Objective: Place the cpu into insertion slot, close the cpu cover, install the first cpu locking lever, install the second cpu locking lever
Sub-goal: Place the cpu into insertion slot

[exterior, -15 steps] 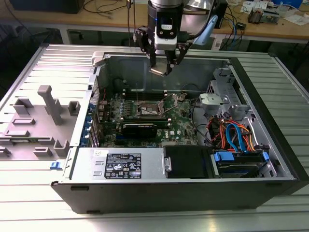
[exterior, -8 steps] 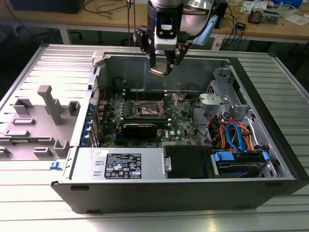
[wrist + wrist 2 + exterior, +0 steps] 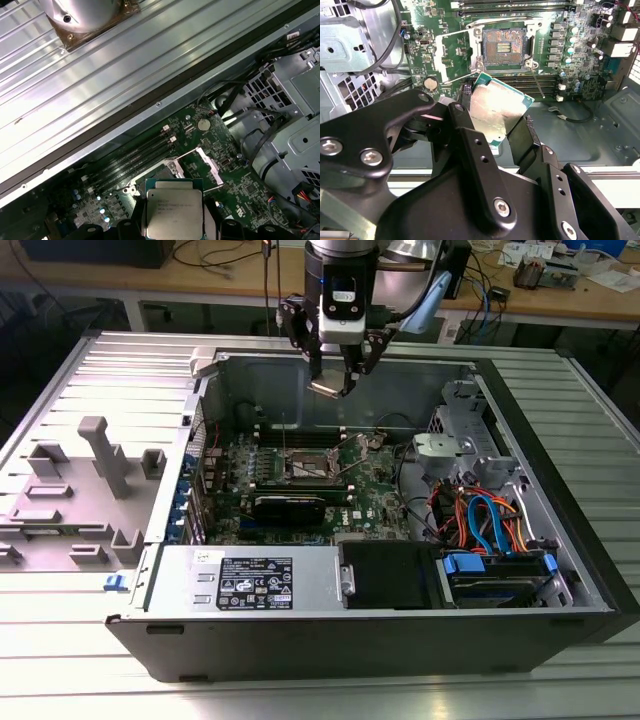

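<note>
Cpu (image 3: 328, 387) pinched in the gripper (image 3: 336, 381), hanging over the open computer case (image 3: 330, 645).

From the exterior view's left: grey fixtures (image 3: 100, 455), then a white label (image 3: 250, 582) with print too small to read. The insertion slot (image 3: 310, 468) lies bare, well below the chip. In the second wrist view, black fingers (image 3: 470, 145) clamp the cpu's (image 3: 495, 117) edges beside the raised cpu cover (image 3: 440, 55). In the first wrist view, the printed cpu (image 3: 173, 215) is cut off and hides part of the slot.

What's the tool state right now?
The tool is closed on the cpu, which is not yet in the slot.
</note>
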`<state>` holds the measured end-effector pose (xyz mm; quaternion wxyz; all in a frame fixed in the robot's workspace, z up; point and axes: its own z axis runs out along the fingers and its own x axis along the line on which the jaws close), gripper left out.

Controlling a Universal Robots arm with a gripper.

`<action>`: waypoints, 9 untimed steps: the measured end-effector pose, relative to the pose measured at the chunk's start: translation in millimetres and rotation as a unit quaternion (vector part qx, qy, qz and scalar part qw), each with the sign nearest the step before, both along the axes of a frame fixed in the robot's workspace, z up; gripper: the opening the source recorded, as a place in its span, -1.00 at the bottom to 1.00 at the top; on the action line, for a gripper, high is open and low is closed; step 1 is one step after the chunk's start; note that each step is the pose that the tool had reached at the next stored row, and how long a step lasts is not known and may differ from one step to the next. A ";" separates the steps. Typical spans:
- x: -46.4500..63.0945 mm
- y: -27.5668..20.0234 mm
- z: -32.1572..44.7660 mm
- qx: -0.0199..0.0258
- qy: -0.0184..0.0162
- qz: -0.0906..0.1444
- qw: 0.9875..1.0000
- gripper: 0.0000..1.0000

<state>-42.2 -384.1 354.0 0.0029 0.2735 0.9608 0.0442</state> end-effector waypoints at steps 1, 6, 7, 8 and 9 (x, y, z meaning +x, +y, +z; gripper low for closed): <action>0.0 0.0 0.0 0.000 0.000 0.000 1.000 0.08; -0.2 -0.1 -0.3 0.000 0.000 -0.002 1.000 0.08; -0.2 -0.2 -0.4 0.000 0.000 -0.005 1.000 0.08; -0.2 -0.3 -0.5 0.000 0.000 -0.008 1.000 0.08; -0.2 -0.3 -0.7 0.000 0.000 -0.013 1.000 0.08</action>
